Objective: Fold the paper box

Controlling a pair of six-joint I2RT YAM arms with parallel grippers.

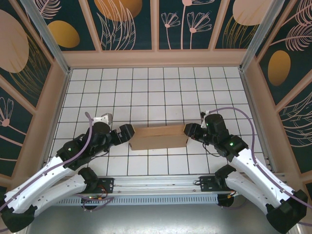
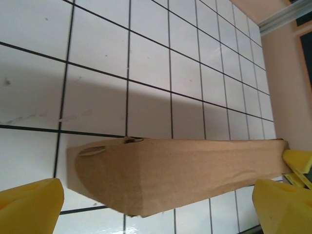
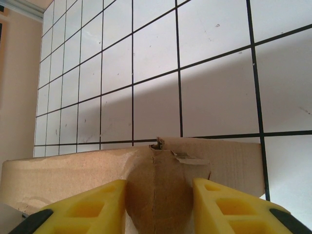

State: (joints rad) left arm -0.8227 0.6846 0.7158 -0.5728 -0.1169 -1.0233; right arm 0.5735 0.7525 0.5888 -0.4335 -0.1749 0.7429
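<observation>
Near edge, top view. Logged a metal rail [image 1: 156, 187] across the table front, both arm bases bolted along it. Traced the left arm [image 1: 53, 170] and the right arm [image 1: 258, 165] reaching inward over the white gridded table [image 1: 146, 92].

Found the paper box [image 1: 160, 136] resting on the tiles a few rows in from the rail, long axis left to right, standing as a low brown block. Located the left gripper [image 1: 127, 132] at its left end and the right gripper [image 1: 191, 131] at its right end.

Left wrist view. Saw yellow fingers [image 2: 29, 207] spread wide, one in each bottom corner, with a long cardboard face spanning the space between. Noted a sliver of white tile between the lower-left finger and the cardboard: apart there. Could not tell contact at the other finger. Noted a curved flap edge and a small slit at the face's upper left corner.

Right wrist view. Saw yellow fingers [image 3: 83, 212] drawn narrow, clamped on a rounded cardboard flap [image 3: 156, 195] at the box end. Saw the gap packed pad to pad with cardboard. Noted a ragged tear at the flap's top.

Farther out. Counted more grid rows behind the box, up to a pale wooden kerb [image 1: 156, 58]. Recorded dark wall panels [image 1: 126, 24] beyond it, printed with orange discs and pale plant outlines.
</observation>
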